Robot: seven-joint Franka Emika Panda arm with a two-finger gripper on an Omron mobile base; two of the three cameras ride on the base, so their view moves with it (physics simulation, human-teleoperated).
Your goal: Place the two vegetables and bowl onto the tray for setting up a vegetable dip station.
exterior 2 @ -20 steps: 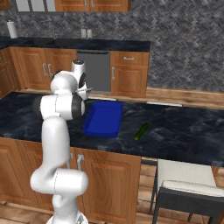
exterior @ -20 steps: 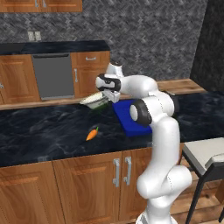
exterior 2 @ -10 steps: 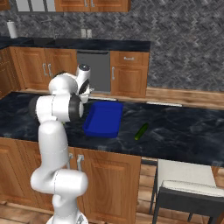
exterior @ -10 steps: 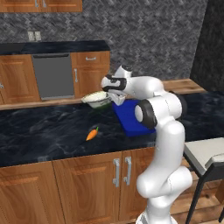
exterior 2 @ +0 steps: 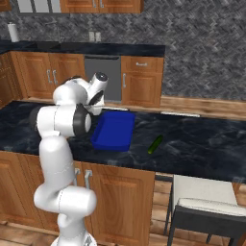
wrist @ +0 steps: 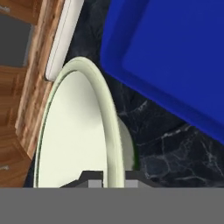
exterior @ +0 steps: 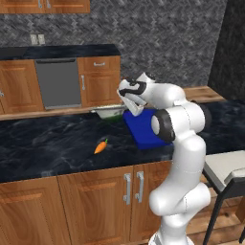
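The pale cream bowl (exterior: 109, 111) hangs just above the dark counter, left of the blue tray (exterior: 143, 129). My gripper (exterior: 126, 102) is shut on the bowl's right rim. In the hand view the rim of the bowl (wrist: 74, 131) runs down between my gripper's (wrist: 107, 180) fingertips, and the tray (wrist: 175, 57) lies to the upper right. The orange carrot (exterior: 100, 146) lies on the counter nearer the front edge, left of the tray. The dark green vegetable (exterior 2: 155, 144) lies on the counter right of the tray (exterior 2: 113, 129).
A wooden ledge (exterior: 57, 113) runs along the counter's far edge behind the bowl. Across the aisle stand wood cabinets and a grey dishwasher (exterior: 58, 83). A chair (exterior 2: 206, 206) stands at the counter's right end.
The hand has carried the bowl a little to the right, toward the tray's left edge. The carrot, green vegetable and tray have stayed put.
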